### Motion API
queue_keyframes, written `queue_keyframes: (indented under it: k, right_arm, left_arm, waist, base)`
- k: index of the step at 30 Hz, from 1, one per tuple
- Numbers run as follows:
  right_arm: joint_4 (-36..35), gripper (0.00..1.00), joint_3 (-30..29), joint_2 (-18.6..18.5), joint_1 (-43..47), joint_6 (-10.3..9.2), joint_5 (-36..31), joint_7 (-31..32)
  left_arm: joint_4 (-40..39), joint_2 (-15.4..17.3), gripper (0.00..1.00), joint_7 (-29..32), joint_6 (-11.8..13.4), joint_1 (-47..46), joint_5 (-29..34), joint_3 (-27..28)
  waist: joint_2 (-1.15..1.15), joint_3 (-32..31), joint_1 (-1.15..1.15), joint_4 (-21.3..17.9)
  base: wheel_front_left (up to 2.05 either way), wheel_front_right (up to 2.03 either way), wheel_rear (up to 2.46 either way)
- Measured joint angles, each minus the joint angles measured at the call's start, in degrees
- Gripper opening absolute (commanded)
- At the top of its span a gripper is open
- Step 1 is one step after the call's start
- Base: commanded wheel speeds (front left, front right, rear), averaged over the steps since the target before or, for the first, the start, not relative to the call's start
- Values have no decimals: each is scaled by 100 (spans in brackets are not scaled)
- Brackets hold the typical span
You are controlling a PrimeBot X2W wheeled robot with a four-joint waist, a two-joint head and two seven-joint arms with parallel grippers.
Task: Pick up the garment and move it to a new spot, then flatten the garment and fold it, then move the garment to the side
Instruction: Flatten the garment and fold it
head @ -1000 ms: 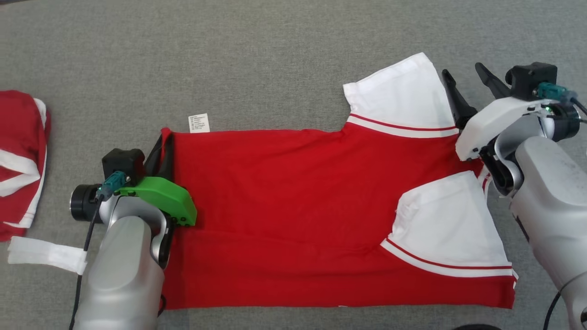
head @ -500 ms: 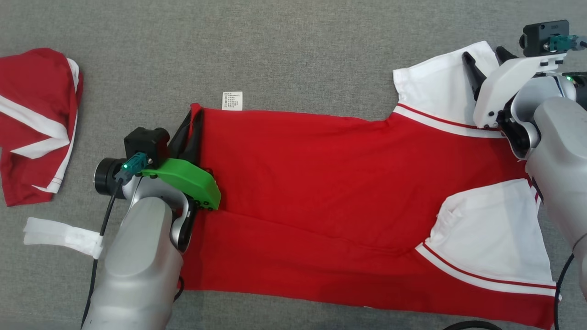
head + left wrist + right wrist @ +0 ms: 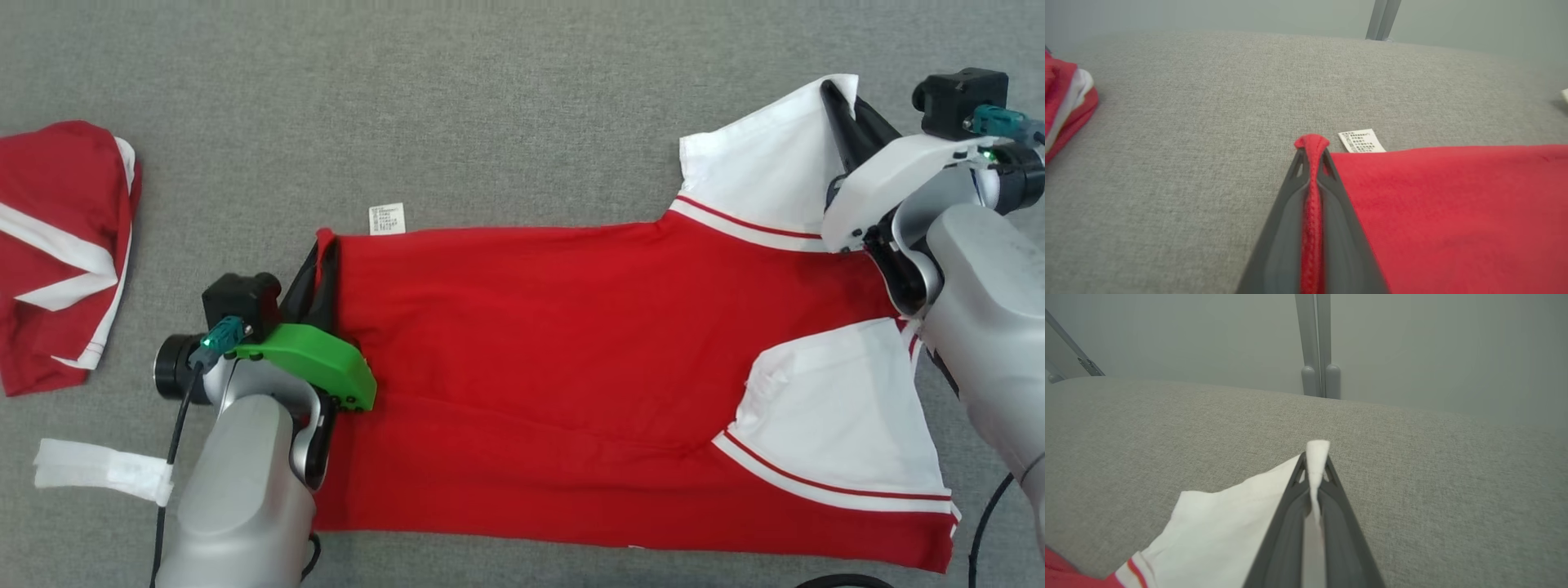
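Holds the garment (image 3: 571, 343) at two far points: clenched with the left end effector (image 3: 1312, 152) on the red hem corner (image 3: 1311, 143) just beside the care label (image 3: 386, 219), clenched with the right end effector (image 3: 1316, 459) on the tip of the upper white sleeve (image 3: 759, 188). Leaves the rest of the cloth flat on the grey table (image 3: 490, 98), hem toward the robot's left, sleeves toward its right. Risks losing the sleeve tip under a hard pull, given only a sliver of cloth past the fingertips. Risks dragging the lower sleeve (image 3: 833, 408) out of place, or bunching the red body, through uneven lifting of the two sides. Could also sweep cloth into the second red garment (image 3: 57, 253) at the far left, or the white strip (image 3: 98, 472) near the left forearm. Cannot tell the number of layers pinched in either grip. Cannot see the stretch of hem behind the left forearm, nor the part of the garment behind the right arm.
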Motion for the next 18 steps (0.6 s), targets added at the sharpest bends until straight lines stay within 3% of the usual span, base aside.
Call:
queue_keyframes:
  k: [7, 8, 18]
  right_arm:
    - [-1006, 0, 36, -310, 702, 0, 405, -166]
    - [-1506, 0, -54, -423, 994, 0, 441, -181]
    - [-3019, 0, -725, -593, 2672, 0, 333, -187]
  left_arm:
    - [-172, 11, 0, 0, -3, 422, 186, 320]
    - [-254, 29, 0, 0, -5, 581, 244, 411]
    - [-575, 41, 0, 0, -23, 1193, 414, 576]
  waist:
    - [0, -366, 0, -227]
    - [0, -492, 0, -310]
    - [0, -1052, 0, -620]
  base:
    - [0, 0, 0]
    - [0, 0, 0]
    - [0, 0, 0]
